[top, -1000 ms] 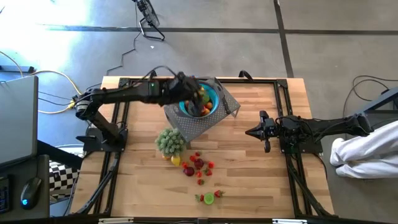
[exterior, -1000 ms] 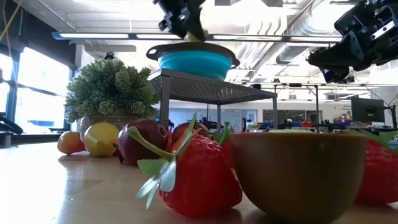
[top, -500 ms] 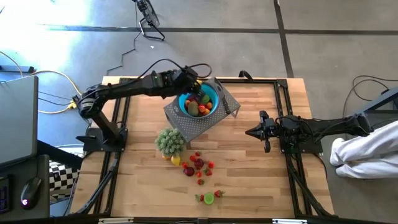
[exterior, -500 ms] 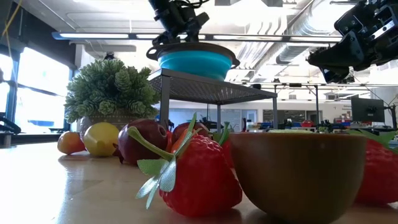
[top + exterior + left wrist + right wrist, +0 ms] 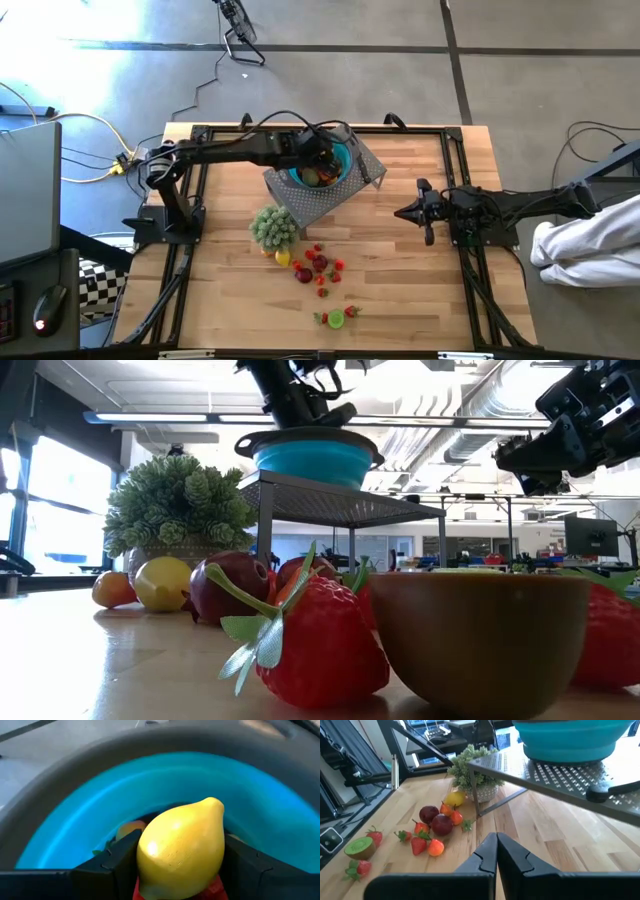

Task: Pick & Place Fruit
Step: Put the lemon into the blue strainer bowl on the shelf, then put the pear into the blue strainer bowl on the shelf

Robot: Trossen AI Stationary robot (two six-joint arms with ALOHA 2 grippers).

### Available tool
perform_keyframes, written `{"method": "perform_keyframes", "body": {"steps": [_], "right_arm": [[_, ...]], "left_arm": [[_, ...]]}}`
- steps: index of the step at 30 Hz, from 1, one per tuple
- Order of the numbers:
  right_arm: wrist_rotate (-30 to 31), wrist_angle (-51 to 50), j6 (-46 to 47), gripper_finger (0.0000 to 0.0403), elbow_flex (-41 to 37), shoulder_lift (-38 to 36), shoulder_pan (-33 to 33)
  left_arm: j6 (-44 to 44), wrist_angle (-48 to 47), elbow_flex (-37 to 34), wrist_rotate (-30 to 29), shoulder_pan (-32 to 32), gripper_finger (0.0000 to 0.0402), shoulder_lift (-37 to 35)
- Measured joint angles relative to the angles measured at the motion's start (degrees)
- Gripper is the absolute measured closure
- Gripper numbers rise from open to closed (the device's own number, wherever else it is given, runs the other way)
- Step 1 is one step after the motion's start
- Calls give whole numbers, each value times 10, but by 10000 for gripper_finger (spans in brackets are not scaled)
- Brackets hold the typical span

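The left tool (image 5: 318, 160) hangs over the blue bowl (image 5: 343, 152), which sits on a perforated metal stand (image 5: 305, 198). Its fingers (image 5: 117, 857) are clamped on a yellow lemon (image 5: 181, 847) that fills the gap between them, low inside the bowl. Under the lemon more fruit already lies in the bowl, red and orange pieces just showing.

Nearer the camera than the tool, beside the stand's foot, stands a small potted plant (image 5: 274, 227), and past it the loose fruit (image 5: 318, 265) is scattered over the worktop (image 5: 400, 290): another lemon, dark red plums, strawberries, and a halved kiwi (image 5: 336, 319) farthest out.

To the right, well apart from all this, the right tool (image 5: 403, 213) waits above bare worktop with its fingers pressed together and nothing between them.

The risk, as I judge it, is in the let-go. The lemon is smooth and rounded, and landing on the heaped pieces it could roll over the shallow rim. A tool lifting off-line might also catch the rim and shift the bowl on its stand.
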Motion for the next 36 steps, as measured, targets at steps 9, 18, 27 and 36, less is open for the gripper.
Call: {"method": "perform_keyframes", "body": {"steps": [9,18,27,36], "right_arm": [[0,-6,13,401,0,11,0],[0,-5,13,401,0,11,0],[0,-5,13,401,0,11,0],[0,-8,13,401,-1,11,0]], "left_arm": [[-1,6,0,-11,-2,186,0],[2,8,0,-11,-2,154,0],[4,28,0,-12,-2,152,-1],[4,37,0,-12,-2,151,-1]]}}
